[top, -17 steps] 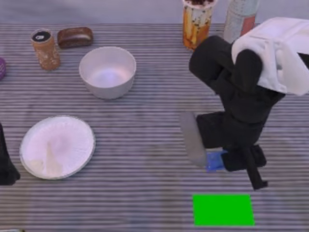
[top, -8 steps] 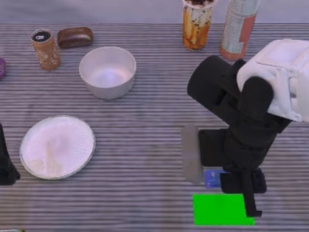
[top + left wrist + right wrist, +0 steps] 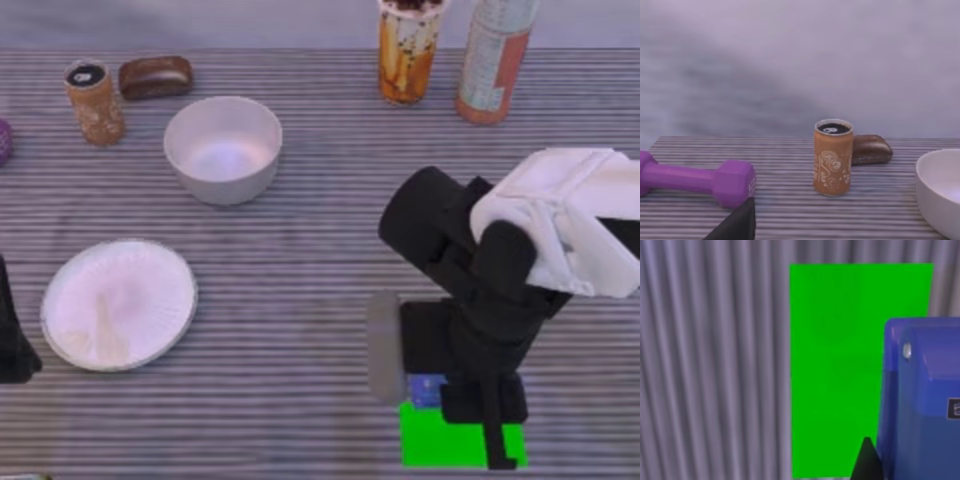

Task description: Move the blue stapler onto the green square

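Observation:
The blue stapler (image 3: 428,389) hangs in my right gripper (image 3: 466,396), which is shut on it; only its left end shows under the black arm in the top view. It sits over the far edge of the green square (image 3: 438,447), near the table's front right. In the right wrist view the blue stapler (image 3: 921,400) overlaps one side of the green square (image 3: 837,365), with a black fingertip (image 3: 867,464) against it. Whether the stapler touches the square is hidden. My left gripper (image 3: 12,345) is parked at the left edge, open.
A white bowl (image 3: 222,148) and a paper plate (image 3: 118,303) stand on the left half. Along the back are a brown can (image 3: 94,102), a dark bread roll (image 3: 155,76), a drink cup (image 3: 405,48) and a bottle (image 3: 492,60). A purple dumbbell (image 3: 695,180) lies far left.
My right arm has carried the stapler toward the table's front, from beyond the green square to over its far edge. The left arm has not moved.

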Robot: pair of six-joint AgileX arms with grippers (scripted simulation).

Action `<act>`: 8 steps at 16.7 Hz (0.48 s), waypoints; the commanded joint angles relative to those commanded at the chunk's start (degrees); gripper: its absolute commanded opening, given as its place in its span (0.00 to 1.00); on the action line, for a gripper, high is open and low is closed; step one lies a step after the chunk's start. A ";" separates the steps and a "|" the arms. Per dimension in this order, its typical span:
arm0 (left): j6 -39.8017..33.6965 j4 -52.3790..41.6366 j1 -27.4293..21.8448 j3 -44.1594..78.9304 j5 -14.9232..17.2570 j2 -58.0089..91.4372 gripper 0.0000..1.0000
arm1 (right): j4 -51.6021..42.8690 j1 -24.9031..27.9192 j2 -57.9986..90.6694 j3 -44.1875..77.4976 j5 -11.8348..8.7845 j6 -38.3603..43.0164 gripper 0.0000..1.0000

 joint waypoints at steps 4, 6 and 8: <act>0.00 0.00 0.00 0.00 0.00 0.00 1.00 | 9.44 0.20 3.50 -5.96 0.00 -0.27 0.00; 0.00 0.00 0.00 0.00 0.00 0.00 1.00 | 10.80 0.15 4.14 -6.96 0.03 -0.24 0.00; 0.00 0.00 0.00 0.00 0.00 0.00 1.00 | 10.80 0.15 4.14 -6.96 0.03 -0.24 0.00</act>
